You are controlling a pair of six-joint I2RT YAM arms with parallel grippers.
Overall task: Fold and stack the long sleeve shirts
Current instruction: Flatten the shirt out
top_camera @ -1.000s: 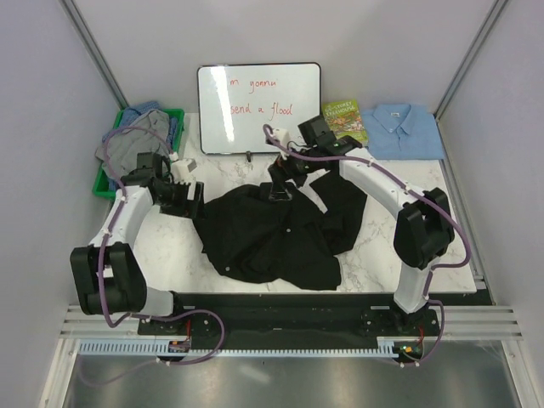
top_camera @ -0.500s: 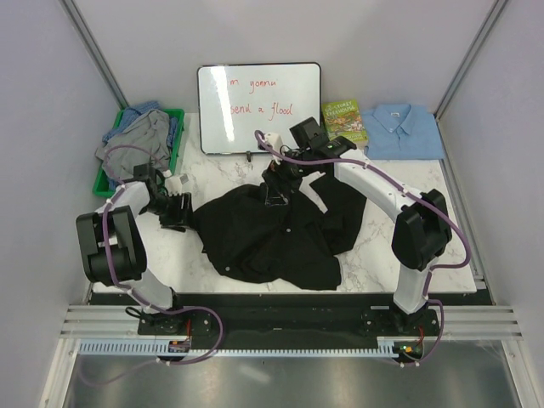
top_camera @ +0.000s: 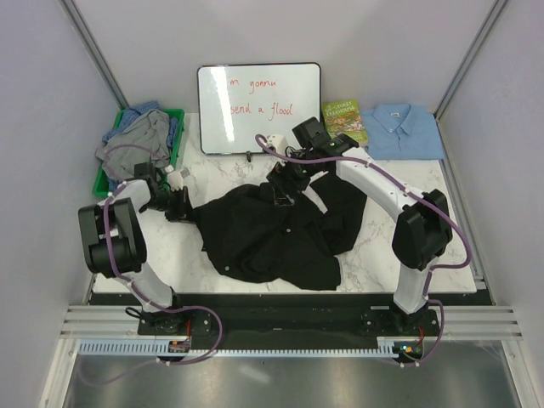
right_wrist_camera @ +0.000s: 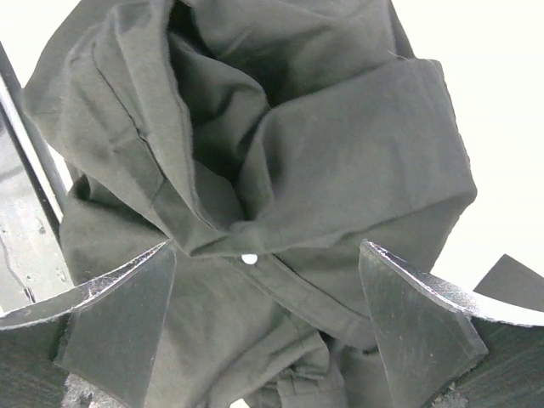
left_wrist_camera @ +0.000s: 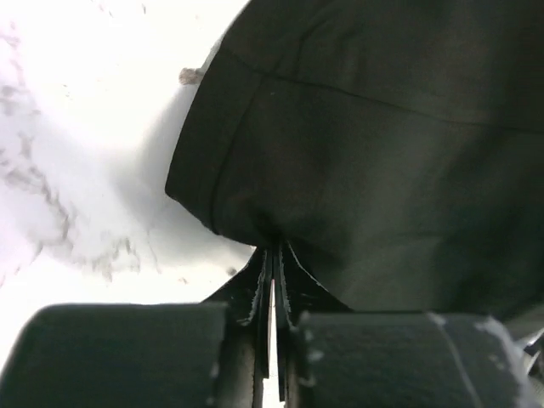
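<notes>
Shirts of grey and blue fabric [top_camera: 136,136] lie heaped in the green plastic bin [top_camera: 178,119] at your far left; near it your left gripper [top_camera: 180,204] has its jaws pinched tight on the left hem of the crumpled plain black long sleeve shirt [top_camera: 272,238], which sprawls over the middle of the white marble worktop [top_camera: 374,246]; your right gripper [top_camera: 285,189] hangs over the shirt's bunched far edge, jaws spread wide and holding nothing, a small pale button [right_wrist_camera: 249,258] between them; behind stand a white rectangular whiteboard [top_camera: 259,108] and a green-covered book [top_camera: 344,119]; a folded light blue collared shirt [top_camera: 404,130] lies far right.
</notes>
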